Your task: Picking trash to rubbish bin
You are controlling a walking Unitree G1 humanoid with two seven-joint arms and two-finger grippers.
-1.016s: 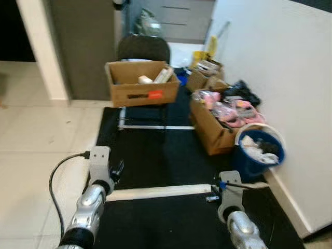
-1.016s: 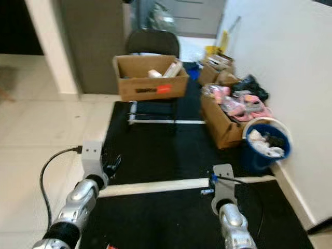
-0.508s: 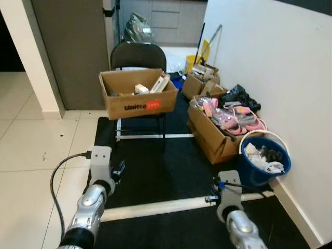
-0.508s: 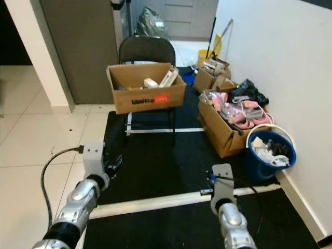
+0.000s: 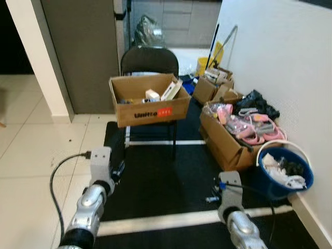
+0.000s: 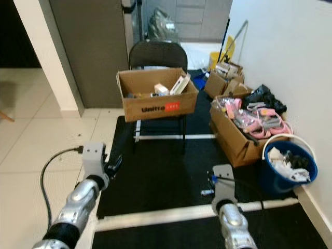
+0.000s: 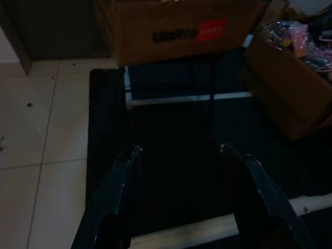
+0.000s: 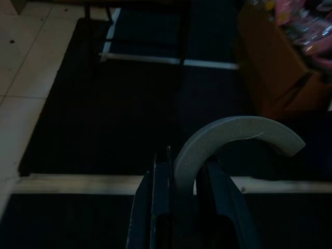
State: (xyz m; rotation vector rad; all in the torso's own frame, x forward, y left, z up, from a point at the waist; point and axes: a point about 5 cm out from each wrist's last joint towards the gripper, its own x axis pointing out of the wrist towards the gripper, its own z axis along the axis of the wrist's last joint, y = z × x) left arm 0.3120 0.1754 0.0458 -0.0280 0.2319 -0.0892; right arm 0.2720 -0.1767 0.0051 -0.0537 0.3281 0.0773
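While the right gripper [image 8: 181, 181] clamps its jaws on a curved grey strip [image 8: 233, 136], the carrying step is underway. Next, it must reach the blue bin [image 5: 284, 174] at far right; the left gripper [image 7: 179, 155] is open, empty.

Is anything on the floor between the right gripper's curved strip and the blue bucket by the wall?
Nothing visible blocks it. The right gripper holds the curved grey strip over the black mat; the blue bucket sits ahead to its right, and the cardboard box of pink items stands behind the bucket, off that line.
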